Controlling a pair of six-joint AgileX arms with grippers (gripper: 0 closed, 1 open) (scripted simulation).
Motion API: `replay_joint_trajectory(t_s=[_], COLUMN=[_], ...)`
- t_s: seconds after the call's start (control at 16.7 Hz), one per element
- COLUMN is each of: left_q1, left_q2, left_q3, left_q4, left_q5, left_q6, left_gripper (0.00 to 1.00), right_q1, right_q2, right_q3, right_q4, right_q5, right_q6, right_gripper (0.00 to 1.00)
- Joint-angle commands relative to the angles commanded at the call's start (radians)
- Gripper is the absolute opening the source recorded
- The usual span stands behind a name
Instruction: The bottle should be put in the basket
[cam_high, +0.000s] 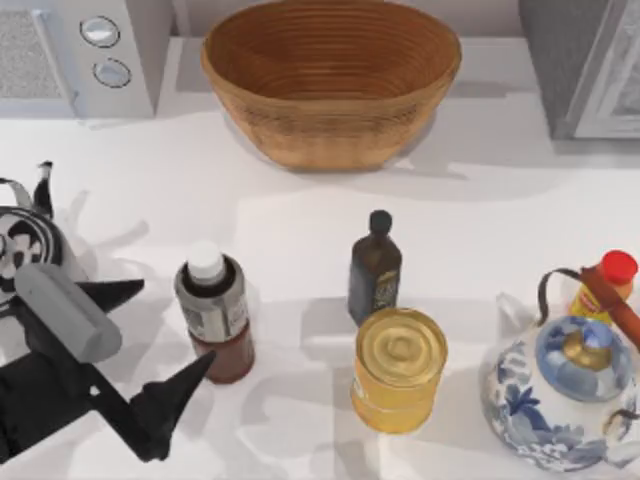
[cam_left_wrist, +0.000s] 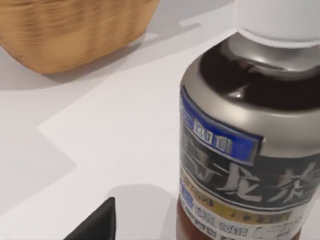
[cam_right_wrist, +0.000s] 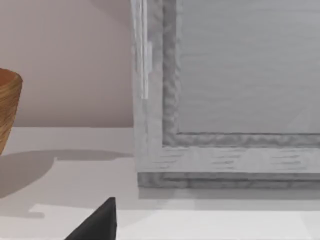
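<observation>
left tool (cam_high: 145, 340): wide open, prongs beside the bottle (cam_high: 213, 310), lined up to grab it
bottle: upright on the table (cam_high: 300, 230), not touched
basket (cam_high: 330, 80): at the back, waiting
right tool: fingers, can't tell

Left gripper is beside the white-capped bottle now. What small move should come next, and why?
Probably ease the left gripper forward until its open fingers straddle the bottle, then close. One fingertip sits just short of the bottle's reddish-brown base, nothing is gripped, and the basket waits at the back.
</observation>
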Motion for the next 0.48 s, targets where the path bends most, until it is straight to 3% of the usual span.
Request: replay_joint_trajectory(t_s=[0.48], left_q1=[-0.044], left_q2=[0.093], left_q3=[0.071], left_q4=[0.033], left_q5=[-0.041], left_q6=[-0.018], left_gripper=[1.0], right_q1=[0.0], right_q2=[0.0], right_q3=[0.0], right_q4=[0.0], right_q5=[0.0], right_q6=[0.0], right_gripper=[1.0])
